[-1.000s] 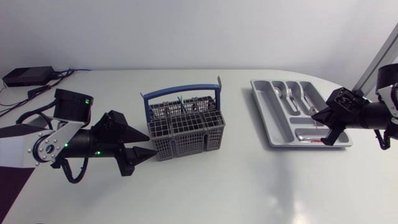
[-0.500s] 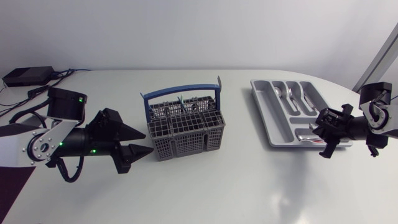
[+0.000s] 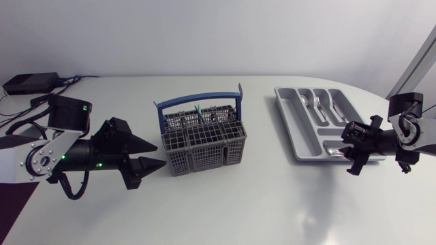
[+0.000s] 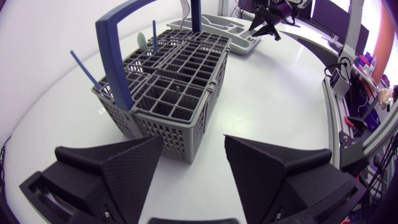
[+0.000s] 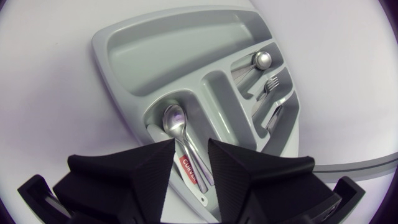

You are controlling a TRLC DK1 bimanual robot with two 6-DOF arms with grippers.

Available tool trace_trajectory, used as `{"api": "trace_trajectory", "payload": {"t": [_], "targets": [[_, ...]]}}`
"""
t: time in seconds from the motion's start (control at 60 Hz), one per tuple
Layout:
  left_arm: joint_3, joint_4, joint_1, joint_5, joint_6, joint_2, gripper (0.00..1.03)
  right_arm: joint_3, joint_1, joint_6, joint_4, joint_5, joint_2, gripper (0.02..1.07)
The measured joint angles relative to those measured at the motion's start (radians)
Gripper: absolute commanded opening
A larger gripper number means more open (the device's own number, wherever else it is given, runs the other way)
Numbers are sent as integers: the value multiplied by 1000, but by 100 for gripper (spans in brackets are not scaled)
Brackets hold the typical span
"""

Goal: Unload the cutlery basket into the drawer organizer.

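The grey cutlery basket [image 3: 203, 141] with a blue handle stands mid-table; thin blue-handled pieces [image 4: 84, 68] stick up from its cells. My left gripper [image 3: 162, 156] is open just left of the basket, nothing between its fingers [image 4: 130, 168]. The grey drawer organizer [image 3: 289, 133] lies to the right, with spoons and forks [image 3: 319, 103] in its far slots. My right gripper [image 3: 349, 148] hangs over the organizer's near end, open. Just ahead of its fingertips [image 5: 155, 158] a spoon [image 5: 177, 121] lies in the near slot, beside a red label.
A black box with cables [image 3: 30, 83] sits at the table's back left corner. The organizer's long side compartment [image 5: 174, 56] holds nothing. The table's rounded edge runs close behind my right gripper.
My right gripper has lowered to the organizer's near end and opened. My left arm has barely shifted.
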Motion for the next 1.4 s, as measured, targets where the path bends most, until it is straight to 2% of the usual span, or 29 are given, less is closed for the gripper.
{"api": "trace_trajectory", "payload": {"t": [0.2, 0.417, 0.733, 0.85, 0.917, 1.0, 1.083, 1.183, 1.25, 1.4], "targets": [[0, -11, 8, 0, 0, -26, 69, -18, 87, 89, -40, 0, -146, 72], [-1, -28, 8, 0, 0, -49, 69, 3, 274, 304, -143, -4, -236, 72], [-35, -57, -24, 0, 0, -132, 69, 239, 516, 662, -221, -20, -171, 70], [-50, -60, -39, 0, 0, -135, 67, 331, 579, 763, -236, -34, -111, 61], [-56, -60, -53, 0, 0, -135, 60, 376, 612, 807, -244, -35, -79, 54], [-57, -60, -72, 0, 0, -130, 53, 427, 650, 850, -257, -39, -47, 38], [-57, -59, -88, -3, 0, -113, 39, 470, 684, 884, -261, -39, -25, 23], [-57, -48, -105, -14, 0, -80, 27, 521, 714, 913, -261, -42, -3, 13], [-57, -33, -112, -22, 0, -53, 23, 552, 729, 926, -261, -45, 11, 12], [-57, -1, -134, -44, 0, -14, 23, 617, 747, 947, -261, -46, 61, 12]]}}
